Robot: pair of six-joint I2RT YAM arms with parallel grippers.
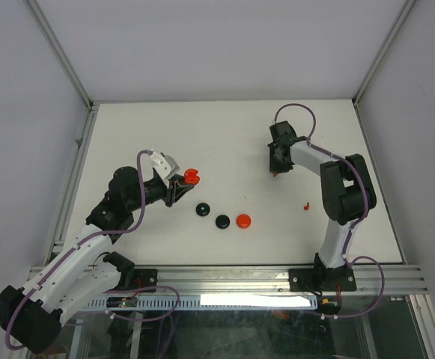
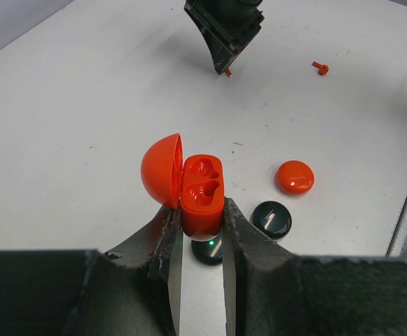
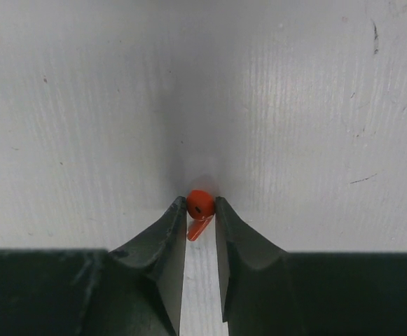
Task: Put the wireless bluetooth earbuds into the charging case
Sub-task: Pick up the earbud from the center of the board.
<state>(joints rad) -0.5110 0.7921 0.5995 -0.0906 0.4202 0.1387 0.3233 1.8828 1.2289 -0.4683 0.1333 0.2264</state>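
Earbud (image 3: 199, 204) stem sits half hidden inside right gripper (image 3: 200, 209).

The red charging case (image 2: 202, 192) was gripped by its lower body, lid swung open leftward, both seats apparently empty. One red earbud (image 3: 199, 204) was pinched by its round head; a second red earbud (image 2: 320, 67) was seen lying well apart.

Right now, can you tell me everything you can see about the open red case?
The red case looks like smooth, shiny plastic. It is open: its round domed lid is swung out to one side and joined to the base along one edge. The base has two shaped hollows in its top, and both look empty. The left hand pinches the base between its two fingers. Nothing else touches it.
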